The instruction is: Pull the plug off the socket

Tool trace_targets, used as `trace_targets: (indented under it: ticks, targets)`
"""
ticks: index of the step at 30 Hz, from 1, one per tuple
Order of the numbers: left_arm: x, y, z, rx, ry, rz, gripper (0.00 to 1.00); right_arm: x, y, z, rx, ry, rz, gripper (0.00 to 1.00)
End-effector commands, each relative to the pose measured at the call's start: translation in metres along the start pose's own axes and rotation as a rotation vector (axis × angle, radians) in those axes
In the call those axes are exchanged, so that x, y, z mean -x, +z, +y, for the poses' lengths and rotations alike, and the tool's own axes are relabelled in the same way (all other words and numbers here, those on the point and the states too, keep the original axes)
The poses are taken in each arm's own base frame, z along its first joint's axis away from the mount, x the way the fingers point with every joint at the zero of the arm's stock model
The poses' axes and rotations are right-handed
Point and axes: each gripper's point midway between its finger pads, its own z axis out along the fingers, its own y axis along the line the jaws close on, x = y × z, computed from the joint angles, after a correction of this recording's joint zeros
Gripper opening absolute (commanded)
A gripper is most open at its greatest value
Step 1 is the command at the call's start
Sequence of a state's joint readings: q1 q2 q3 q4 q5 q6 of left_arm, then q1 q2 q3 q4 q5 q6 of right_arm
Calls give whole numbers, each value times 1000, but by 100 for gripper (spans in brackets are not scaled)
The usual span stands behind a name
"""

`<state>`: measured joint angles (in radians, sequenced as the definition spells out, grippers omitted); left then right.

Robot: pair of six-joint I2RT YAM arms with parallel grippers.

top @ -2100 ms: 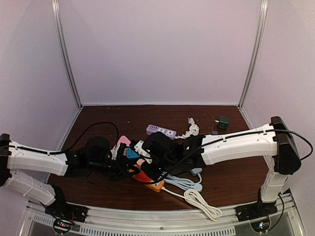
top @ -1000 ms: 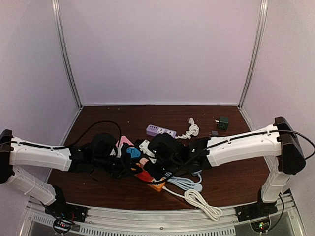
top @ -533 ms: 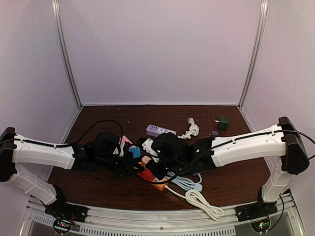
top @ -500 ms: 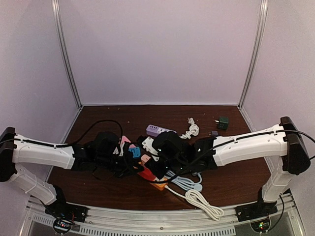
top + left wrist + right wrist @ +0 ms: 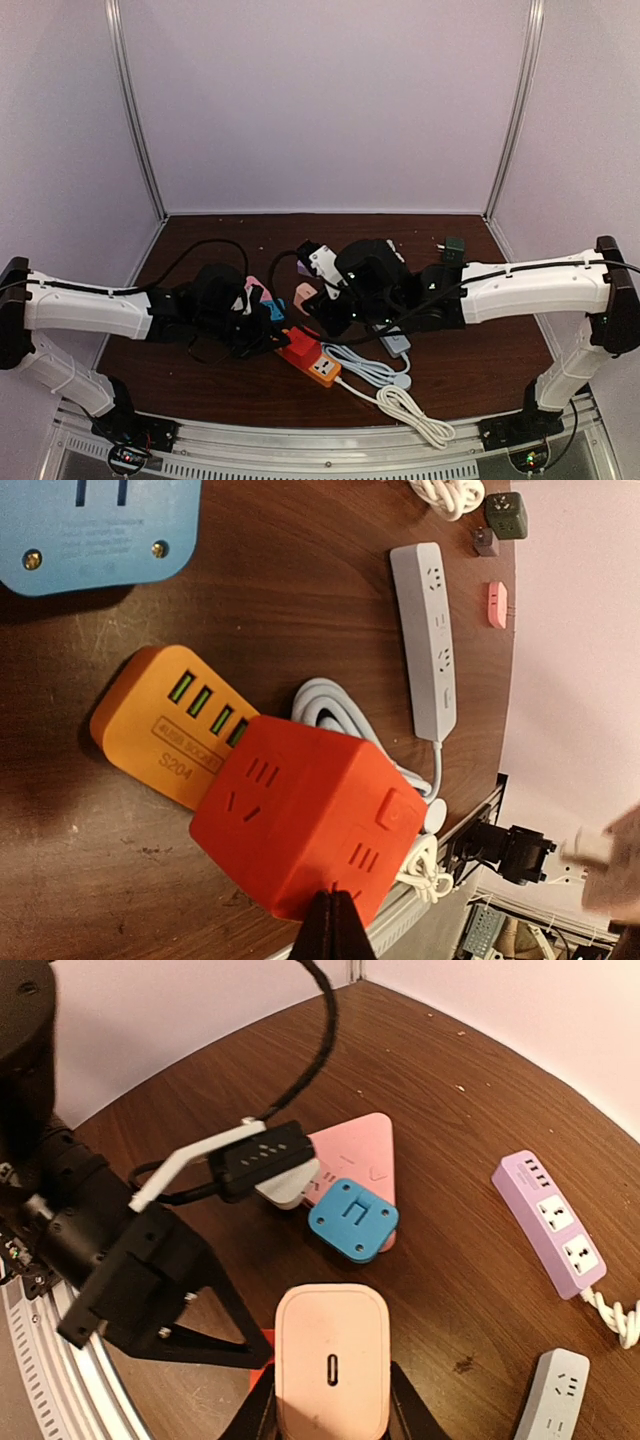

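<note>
Right arm lifted toward 1 o'clock: pink plug (image 5: 330,1358) free of red cube socket (image 5: 305,825), hanging at its 12 o'clock, right jaws clamped on it. Left jaws together, tips against socket. Pull judged done; next, lower plug onto desk (image 5: 480,360).

You have a dark brown wooden table (image 5: 480,360). Near edge: orange block (image 5: 323,369) touching red cube (image 5: 299,347), with a white cord (image 5: 410,410) coiled just beside. Grey strip (image 5: 393,341) near centre. Purple strip (image 5: 555,1222) farther back. Pink triangle (image 5: 360,1155) to the left. Green cube (image 5: 455,246) at far right.
</note>
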<state>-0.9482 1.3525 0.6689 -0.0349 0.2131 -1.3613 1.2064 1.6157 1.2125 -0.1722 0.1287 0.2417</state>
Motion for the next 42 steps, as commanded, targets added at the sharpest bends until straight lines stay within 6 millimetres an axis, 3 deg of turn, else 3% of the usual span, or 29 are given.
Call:
trace_targets:
  ticks: [1, 5, 9, 11, 16, 19, 25, 35, 39, 42]
  targets:
    - [4, -3, 25, 146, 53, -13, 0, 5, -19, -45, -70, 107, -19, 10]
    - [17, -8, -13, 70, 140, -39, 0, -7, -29, -94, -130, 251, -8, 10]
    - [28, -16, -39, 31, 208, -84, 0, -33, -41, -150, -194, 416, 0, 11]
    - [34, -20, -48, 25, 234, -104, 0, -47, -52, -180, -247, 497, -6, 12]
    - [39, -27, -60, 2, 267, -128, 0, -89, -64, -225, -266, 684, -1, 13]
    - [39, -30, -60, 4, 276, -134, 0, -112, -65, -241, -245, 767, 1, 13]
    - [38, -31, -58, 1, 280, -135, 0, -134, -63, -265, -251, 866, -23, 13]
    - [37, -34, -56, -10, 278, -145, 0, -175, -51, -283, -237, 980, 17, 13]
    - [37, -35, -54, -8, 275, -146, 0, -188, -50, -286, -235, 1006, 36, 19]
    - [37, -35, -54, -9, 274, -146, 0, -195, -53, -290, -245, 1025, 45, 29]
